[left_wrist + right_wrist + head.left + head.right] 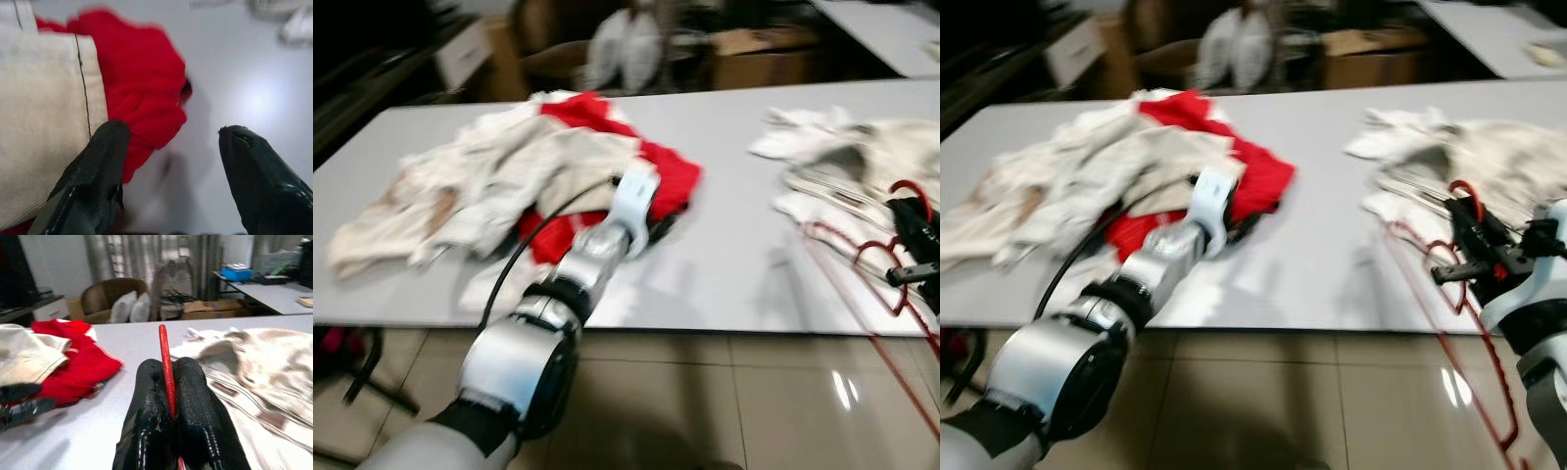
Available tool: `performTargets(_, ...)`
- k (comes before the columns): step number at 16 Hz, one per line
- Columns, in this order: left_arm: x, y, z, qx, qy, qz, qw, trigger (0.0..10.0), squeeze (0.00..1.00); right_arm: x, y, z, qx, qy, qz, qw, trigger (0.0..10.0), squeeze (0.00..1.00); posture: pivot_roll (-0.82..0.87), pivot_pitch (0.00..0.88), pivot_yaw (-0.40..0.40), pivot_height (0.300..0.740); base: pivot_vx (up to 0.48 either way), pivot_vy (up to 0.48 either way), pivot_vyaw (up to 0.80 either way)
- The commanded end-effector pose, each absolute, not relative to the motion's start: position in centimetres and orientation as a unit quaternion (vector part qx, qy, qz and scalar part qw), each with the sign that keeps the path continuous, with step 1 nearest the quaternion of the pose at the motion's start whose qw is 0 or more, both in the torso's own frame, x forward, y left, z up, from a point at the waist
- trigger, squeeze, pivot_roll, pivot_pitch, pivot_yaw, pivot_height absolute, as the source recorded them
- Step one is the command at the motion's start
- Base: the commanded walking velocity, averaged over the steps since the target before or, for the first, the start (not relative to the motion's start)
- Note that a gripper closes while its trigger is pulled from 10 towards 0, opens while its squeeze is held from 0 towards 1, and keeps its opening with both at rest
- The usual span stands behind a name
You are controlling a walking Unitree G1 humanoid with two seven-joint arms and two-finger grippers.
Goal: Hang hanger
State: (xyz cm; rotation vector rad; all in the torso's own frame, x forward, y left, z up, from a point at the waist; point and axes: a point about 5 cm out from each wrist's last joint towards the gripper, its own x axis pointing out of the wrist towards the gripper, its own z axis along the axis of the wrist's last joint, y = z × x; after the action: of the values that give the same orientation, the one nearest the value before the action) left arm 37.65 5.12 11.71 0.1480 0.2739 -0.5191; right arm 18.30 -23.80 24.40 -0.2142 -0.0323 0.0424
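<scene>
At three o'clock on the table (1332, 284), pinching the red hanger (1449, 323) in pressed-together right gripper (1474, 245); spreading left gripper (171, 171) beside red cloth (142, 98). Risking snagging the dangling hanger on the table edge.

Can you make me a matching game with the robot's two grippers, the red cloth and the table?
Things:
1. left gripper
2. right gripper
3. red garment
4. table

States:
A. grey-white, with clothes piled on it
B. shut on the red hanger
C. lying partly under cream cloth
D. fingers open, beside the red cloth

Pairs: 1-D, 2-B, 3-C, 4-A
</scene>
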Motion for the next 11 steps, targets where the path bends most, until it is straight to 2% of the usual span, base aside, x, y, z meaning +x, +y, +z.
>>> performTargets(1, 37.7, 7.7, 10.4, 0.109, 0.162, -0.197, 0.961, 10.0, 0.0, 18.2, -23.6, 24.8, -0.108, -0.017, 0.023, 0.994, 10.0, 0.0, -0.54, 0.06, 0.113, 0.74, 0.0, 0.0, 0.0)
performTargets(5, 37.6, 13.5, 9.1, 0.158, 0.186, -0.077, 0.967, 10.0, 0.0, 18.5, -23.5, 25.1, -0.106, -0.02, 0.022, 0.994, 10.0, 0.0, -0.53, 0.057, 0.093, 0.74, 0.0, 0.0, 0.0)
performTargets(9, 36.8, 22.9, 9.7, 0.187, 0.198, 0.058, 0.96, 10.0, 0.0, 19.2, -22.6, 24.8, -0.089, -0.011, 0.048, 0.995, 10.0, 0.0, -0.49, 0.043, 0.079, 0.74, 0.0, 0.0, 0.0)
performTargets(11, 36.5, 24.2, 9.7, 0.18, 0.2, 0.063, 0.961, 10.0, 0.0, 19.5, -22.3, 24.6, -0.082, -0.01, 0.056, 0.995, 10.0, 0.0, -0.47, 0.034, 0.078, 0.74, 0.0, 0.0, 0.0)
